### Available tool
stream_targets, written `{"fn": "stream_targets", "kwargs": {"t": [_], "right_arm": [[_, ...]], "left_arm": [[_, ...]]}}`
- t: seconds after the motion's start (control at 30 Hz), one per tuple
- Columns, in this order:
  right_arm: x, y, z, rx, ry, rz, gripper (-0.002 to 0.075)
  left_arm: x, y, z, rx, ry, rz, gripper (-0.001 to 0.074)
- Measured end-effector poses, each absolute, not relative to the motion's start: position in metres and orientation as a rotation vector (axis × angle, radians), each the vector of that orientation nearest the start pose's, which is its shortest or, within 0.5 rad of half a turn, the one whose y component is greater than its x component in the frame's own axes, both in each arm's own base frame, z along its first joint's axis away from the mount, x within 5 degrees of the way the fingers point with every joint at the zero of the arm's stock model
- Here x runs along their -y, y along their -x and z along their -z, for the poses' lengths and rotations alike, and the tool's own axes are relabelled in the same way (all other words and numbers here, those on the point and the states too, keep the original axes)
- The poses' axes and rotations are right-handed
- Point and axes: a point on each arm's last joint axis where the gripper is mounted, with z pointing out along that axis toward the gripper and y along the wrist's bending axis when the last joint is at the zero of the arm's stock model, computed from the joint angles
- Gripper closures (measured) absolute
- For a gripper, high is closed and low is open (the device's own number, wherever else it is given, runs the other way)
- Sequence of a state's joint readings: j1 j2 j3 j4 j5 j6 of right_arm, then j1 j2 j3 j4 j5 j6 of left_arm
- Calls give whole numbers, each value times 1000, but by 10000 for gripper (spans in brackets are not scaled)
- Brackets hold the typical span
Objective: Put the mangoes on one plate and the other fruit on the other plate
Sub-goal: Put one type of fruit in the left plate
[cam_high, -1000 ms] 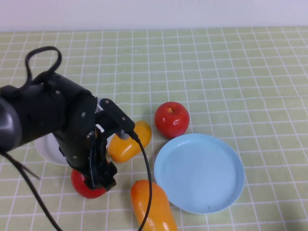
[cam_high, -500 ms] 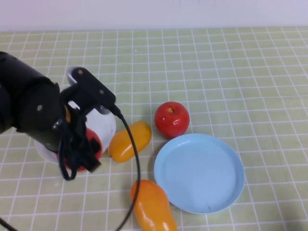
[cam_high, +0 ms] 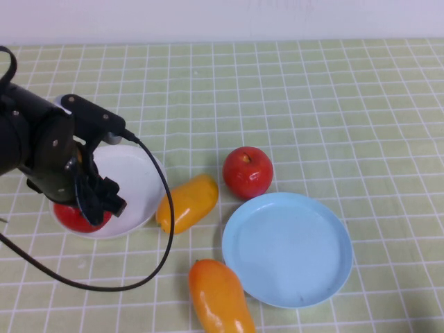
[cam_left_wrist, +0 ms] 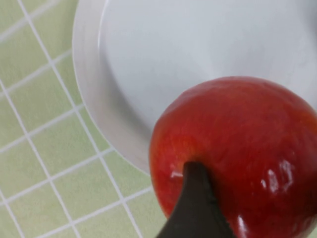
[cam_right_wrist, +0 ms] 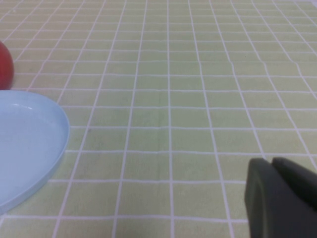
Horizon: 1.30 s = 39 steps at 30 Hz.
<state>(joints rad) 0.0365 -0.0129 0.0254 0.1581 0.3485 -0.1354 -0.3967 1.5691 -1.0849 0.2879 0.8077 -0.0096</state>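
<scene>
My left gripper is shut on a red apple, holding it over the near left rim of the white plate. In the left wrist view the apple fills the space by one dark finger, above the white plate. The second red apple rests on the table beside the light blue plate. One mango lies between the two plates, the other mango at the front edge. My right gripper is shut and shows only in its own wrist view, low over the cloth.
A green checked cloth covers the table. The left arm's black cable loops down past the white plate and near the mango. The right wrist view shows the blue plate's rim and a sliver of the apple.
The left gripper has carried the red apple from the table's front, back and to the left, to the white plate's near left rim. The other fruit and plates have not moved.
</scene>
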Motion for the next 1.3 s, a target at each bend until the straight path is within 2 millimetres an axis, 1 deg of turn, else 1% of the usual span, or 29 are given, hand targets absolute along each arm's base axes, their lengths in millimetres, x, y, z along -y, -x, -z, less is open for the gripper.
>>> {"fn": "stream_targets", "kwargs": {"t": [0.07,0.1,0.2,0.27,0.37,0.47,0.57,0.67,0.77,0.83,0.9,0.97,1.1,1.2,1.3], "right_arm": [[-7,-53,-174,-1840,59,-84,741],[-7,-53,-174,-1840,59,-84,741],[-7,-53,-174,-1840,59,-84,742],[-7,-53,-174,-1840,59,-84,741],[-7,-53,-174,-1840,59,-84,741],[-7,-53,-174,-1840,59,-84,741],[-7,-53,-174,-1840,59,-84,741],[-7,-53,-174,-1840,59,-84,741],[-7,-53,-174,-1840,59,-84,741],[-7,-53,-174,-1840,59,-84,741],[-7,-53,-174,-1840,59,-84,742],[-7,-53,-174,-1840,59,-84,742],[-7,-53,-174,-1840,59,-84,742],[-7,-53,-174,-1840,59,-84,741],[-7,-53,-174,-1840,59,-84,741]], "left_arm": [[101,-296,-244,-2641,-721,-222,272],[100,-297,-243,-2640,-718,-219,241],[100,-298,-244,-2633,-706,-212,115],[101,-298,-244,-2638,-679,-203,76],[101,-297,-246,-2636,-654,-195,66],[99,-294,-255,-2609,-635,-184,66],[100,-291,-275,-2581,-588,-143,66],[106,-292,-297,-2554,-540,-31,66],[117,-293,-313,-2508,-584,99,66],[129,-295,-319,-2456,-671,148,66],[145,-297,-320,-2402,-769,177,66],[160,-299,-318,-2367,-845,189,66],[199,-304,-306,-2334,-991,219,66],[219,-310,-300,-2304,-1043,232,66],[233,-318,-295,-2274,-1079,241,66]]}}
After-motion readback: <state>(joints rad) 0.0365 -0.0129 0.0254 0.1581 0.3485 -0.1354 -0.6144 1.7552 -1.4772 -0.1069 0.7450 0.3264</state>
